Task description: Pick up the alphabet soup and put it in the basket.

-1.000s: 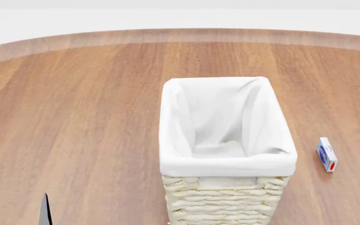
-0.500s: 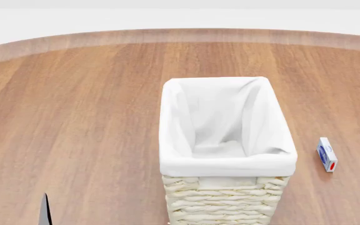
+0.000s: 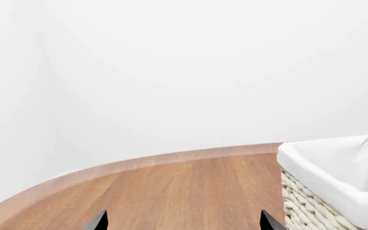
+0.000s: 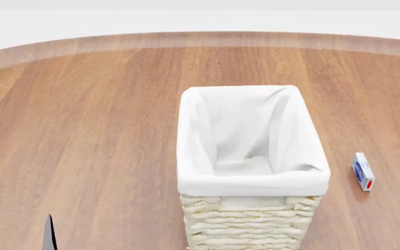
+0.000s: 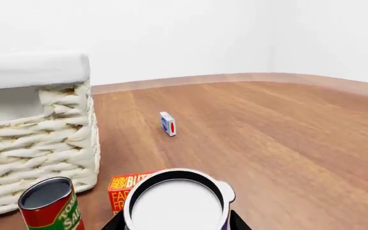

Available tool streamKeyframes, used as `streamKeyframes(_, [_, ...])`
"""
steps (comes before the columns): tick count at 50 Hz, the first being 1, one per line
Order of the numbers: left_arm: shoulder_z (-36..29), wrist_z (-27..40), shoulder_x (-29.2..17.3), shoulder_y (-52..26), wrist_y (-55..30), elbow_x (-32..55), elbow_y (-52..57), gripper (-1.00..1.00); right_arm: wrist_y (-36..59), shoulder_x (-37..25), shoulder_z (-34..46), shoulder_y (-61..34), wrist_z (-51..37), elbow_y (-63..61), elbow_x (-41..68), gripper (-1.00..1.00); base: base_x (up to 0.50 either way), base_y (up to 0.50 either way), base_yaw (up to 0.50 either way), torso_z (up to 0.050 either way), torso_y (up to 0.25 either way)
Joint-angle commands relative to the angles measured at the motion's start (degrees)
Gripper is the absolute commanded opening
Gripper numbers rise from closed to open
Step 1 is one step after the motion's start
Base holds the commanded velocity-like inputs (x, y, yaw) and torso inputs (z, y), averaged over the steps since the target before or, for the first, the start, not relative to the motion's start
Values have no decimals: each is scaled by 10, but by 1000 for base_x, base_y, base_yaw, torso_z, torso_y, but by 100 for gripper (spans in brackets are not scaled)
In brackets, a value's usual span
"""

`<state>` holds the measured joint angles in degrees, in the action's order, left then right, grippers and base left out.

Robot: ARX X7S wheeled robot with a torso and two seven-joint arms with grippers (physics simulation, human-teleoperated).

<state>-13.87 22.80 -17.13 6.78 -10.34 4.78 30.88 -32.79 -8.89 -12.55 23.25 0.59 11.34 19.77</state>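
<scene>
Soup (image 5: 178, 203), a cylinder with a flat white top, is seen between the right gripper's (image 5: 176, 221) dark fingers; whether it is clamped cannot be told. Woven wicker basket (image 4: 252, 156), cloth-lined and rectangular, is set mid-table. Left gripper (image 3: 180, 223) fingertips are held apart over bare wood.

From the head we are looking steeply down into the basket (image 4: 252, 156). Our left wrist camera is sitting low, facing across the table (image 3: 190, 191), catching the basket's corner. Our right wrist camera is hovering close above the alphabet soup (image 5: 178, 203), sharing the basket and the small box (image 5: 167, 124).
</scene>
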Motion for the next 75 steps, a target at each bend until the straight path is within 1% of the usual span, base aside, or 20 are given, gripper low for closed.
streamKeyframes(1, [-1, 3, -3, 0, 1, 2, 1, 100, 87, -27, -8, 58, -54, -219, -4, -100, 0, 0, 0, 0, 0])
streamKeyframes(6, [-2, 4, -3, -1, 1, 3, 0, 100, 141, -49, -7, 67, -80, -316, -18, -100, 0, 0, 0, 0, 0])
streamKeyframes(12, [-3, 5, -4, -2, 1, 3, -2, 100, 221, -79, -19, 66, -114, -419, -5, -100, 0, 0, 0, 0, 0])
streamKeyframes(18, [-6, 5, -5, -3, 1, 4, -5, 100, 282, -110, -28, 44, -138, -480, 11, -100, 0, 0, 0, 0, 0])
streamKeyframes(22, [-6, 6, -5, -4, 1, 5, -5, 100, 331, -135, -22, 7, -154, -514, 14, -100, 0, 0, 1, 0, 0])
streamKeyframes(29, [-8, 7, -5, -6, 1, 5, -7, 100, 428, -182, 4, -91, -174, -558, 32, -100, 0, 0, 0, 0, 1])
streamKeyframes(30, [-9, 6, -6, -6, 2, 5, -8, 100, 456, -193, 16, -117, -182, -563, 29, -100, 0, 0, 0, 0, 0])
streamKeyframes(34, [-10, 7, -6, -8, 3, 6, -12, 100, 500, -209, 36, -171, -188, -572, 39, -100, 0, 0, 0, 0, 0])
streamKeyframes(37, [-9, 7, -5, -8, 3, 8, -15, 100, 544, -219, 55, -230, -195, -577, 56, -100, 0, 0, 0, 0, 0])
streamKeyframes(39, [-12, 7, -5, -9, 4, 8, -16, 100, 579, -225, 67, -262, -201, -574, 69, -100, 0, 0, 0, 0, 0])
streamKeyframes(41, [-14, 6, -5, -10, 5, 7, -19, 100, 603, -223, 87, -317, -202, -565, 80, -100, 0, 0, 0, 0, 0])
streamKeyframes(42, [-15, 6, -5, -10, 5, 7, -18, 100, 607, -223, 91, -324, -204, -564, 79, -100, 0, 0, 0, 0, 0])
streamKeyframes(43, [-14, 6, -6, -9, 3, 8, -15, 100, 616, -220, 106, -357, -202, -554, 79, -100, 0, 0, 0, 0, 0])
streamKeyframes(46, [-12, 7, -7, -9, 4, 10, -16, 100, 626, -211, 130, -404, -197, -533, 81, -100, 0, 0, 0, 0, 3])
streamKeyframes(52, [-11, 9, -9, -9, 6, 10, -16, 100, 621, -182, 173, -492, -174, -459, 76, -100, 0, 0, 0, 0, 0])
streamKeyframes(63, [-9, 11, -10, -9, 7, 15, -18, 100, 620, -147, 239, -623, -138, -333, 46, -100, 0, 0, 0, 0, 1])
streamKeyframes(67, [-9, 12, -11, -9, 5, 16, -15, 100, 611, -136, 256, -651, -125, -290, 36, -100, 0, 0, 0, 0, 0])
streamKeyframes(75, [-11, 13, -12, -10, 5, 17, -17, 100, 573, -101, 286, -716, -89, -160, 18, -100, 0, 0, 0, 0, 0])
